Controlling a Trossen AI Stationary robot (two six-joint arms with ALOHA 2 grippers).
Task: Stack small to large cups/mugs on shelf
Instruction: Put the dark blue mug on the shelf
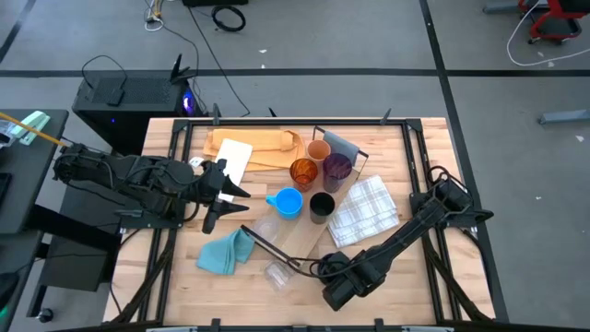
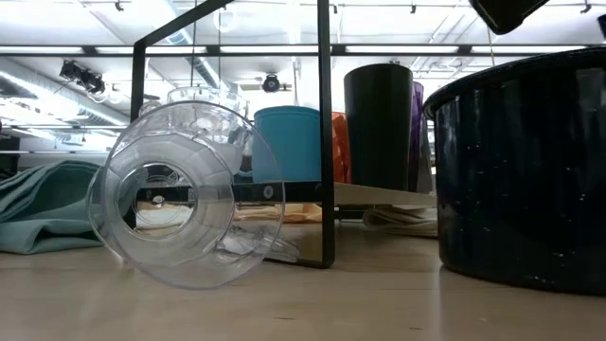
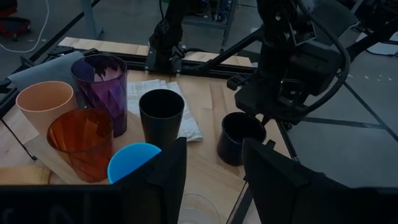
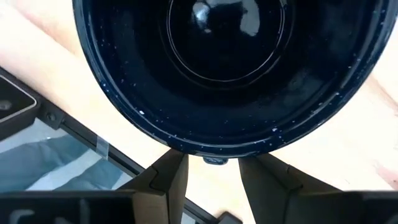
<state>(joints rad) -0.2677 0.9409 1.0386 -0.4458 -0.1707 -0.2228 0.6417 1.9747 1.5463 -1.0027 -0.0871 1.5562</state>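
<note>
On the light-wood shelf (image 1: 300,232) stand a tan cup (image 1: 318,150), an amber cup (image 1: 304,172), a purple tumbler (image 1: 336,168), a light blue mug (image 1: 289,202) and a black cup (image 1: 322,206). The dark mug (image 2: 525,170) stands on its base on the table, near the front edge. My right gripper (image 4: 213,163) points straight down over it, open, with its fingers on either side of a small dark piece at the rim (image 4: 214,160). One clear cup (image 2: 175,204) lies on its side by the shelf's near frame. My left gripper (image 3: 214,146) waits open at the left, raised.
A teal cloth (image 1: 226,251) lies front left of the shelf and a white checked cloth (image 1: 366,210) to its right. An orange folded cloth and a white sheet (image 1: 233,159) lie at the back. Another clear cup (image 1: 267,231) stands by the shelf's near end.
</note>
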